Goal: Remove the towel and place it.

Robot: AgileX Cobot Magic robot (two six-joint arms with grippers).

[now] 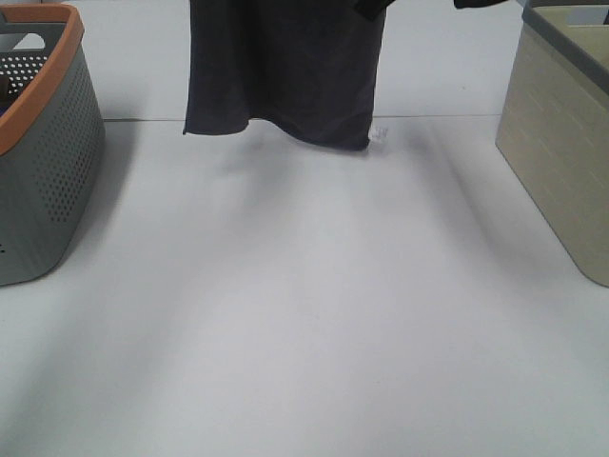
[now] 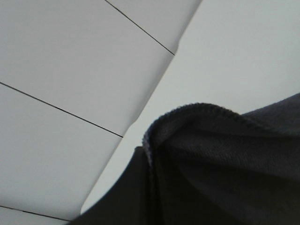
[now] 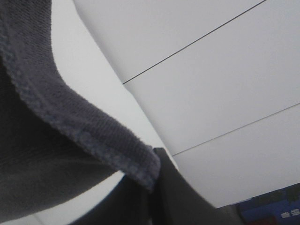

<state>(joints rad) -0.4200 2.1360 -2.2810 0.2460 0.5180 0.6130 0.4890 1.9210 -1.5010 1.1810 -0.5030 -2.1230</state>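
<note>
The dark charcoal towel hangs spread out in the air over the far middle of the white table. Its lower edge is just above the table, with the small white tag at the lower right corner. Its top runs out of the exterior view, where only dark bits of an arm show. In the left wrist view my left gripper pinches a folded towel edge against a dark finger. In the right wrist view my right gripper pinches a hemmed towel edge against a finger.
A grey perforated basket with an orange rim stands at the left edge of the table. A beige basket with a grey rim stands at the right edge. The wall behind is white panels.
</note>
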